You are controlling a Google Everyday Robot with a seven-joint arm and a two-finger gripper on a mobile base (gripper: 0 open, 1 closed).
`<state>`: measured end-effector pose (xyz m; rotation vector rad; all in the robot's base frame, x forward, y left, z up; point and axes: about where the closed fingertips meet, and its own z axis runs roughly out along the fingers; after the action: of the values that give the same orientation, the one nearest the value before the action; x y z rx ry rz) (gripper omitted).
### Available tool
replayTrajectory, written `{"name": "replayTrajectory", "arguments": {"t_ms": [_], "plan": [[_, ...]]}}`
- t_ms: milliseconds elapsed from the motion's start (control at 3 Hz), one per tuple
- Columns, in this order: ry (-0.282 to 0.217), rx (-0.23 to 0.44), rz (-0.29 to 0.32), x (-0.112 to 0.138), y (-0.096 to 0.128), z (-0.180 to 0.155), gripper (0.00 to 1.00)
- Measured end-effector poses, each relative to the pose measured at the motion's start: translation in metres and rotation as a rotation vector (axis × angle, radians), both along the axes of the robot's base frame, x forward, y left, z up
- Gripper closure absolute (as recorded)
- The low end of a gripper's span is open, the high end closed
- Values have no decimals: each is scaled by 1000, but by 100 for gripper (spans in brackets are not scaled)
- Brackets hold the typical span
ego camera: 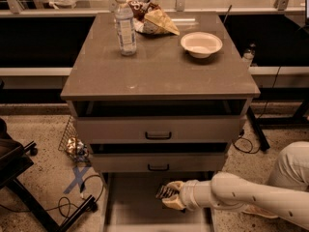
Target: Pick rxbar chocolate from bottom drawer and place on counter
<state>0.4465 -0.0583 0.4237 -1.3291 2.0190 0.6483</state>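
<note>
My gripper (pixel 166 195) is low at the bottom of the camera view, reaching in from the right on a pale arm (pixel 231 195). It hangs over the floor of the pulled-out bottom drawer (pixel 130 204), near the drawer's middle. Something dark shows at the gripper's tip, and I cannot tell whether it is the rxbar chocolate. No bar lies in plain sight on the drawer floor. The counter (pixel 159 66) is the grey-brown top of the cabinet above.
On the counter stand a water bottle (pixel 125 25), a tan-and-brown snack bag (pixel 155 19) and a white bowl (pixel 201 44). Two grey drawer fronts (pixel 158 129) with black handles sit above the gripper. A chair base and cables (pixel 72 202) lie on the floor to the left.
</note>
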Motion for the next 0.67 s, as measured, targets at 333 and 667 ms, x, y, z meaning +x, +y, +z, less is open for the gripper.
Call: {"name": "replayTrajectory", "arguments": {"t_ms": [333,667], "plan": [[12,21,13,-4,-5,36,100],[41,12,-10,-27,-9,118,100]]}}
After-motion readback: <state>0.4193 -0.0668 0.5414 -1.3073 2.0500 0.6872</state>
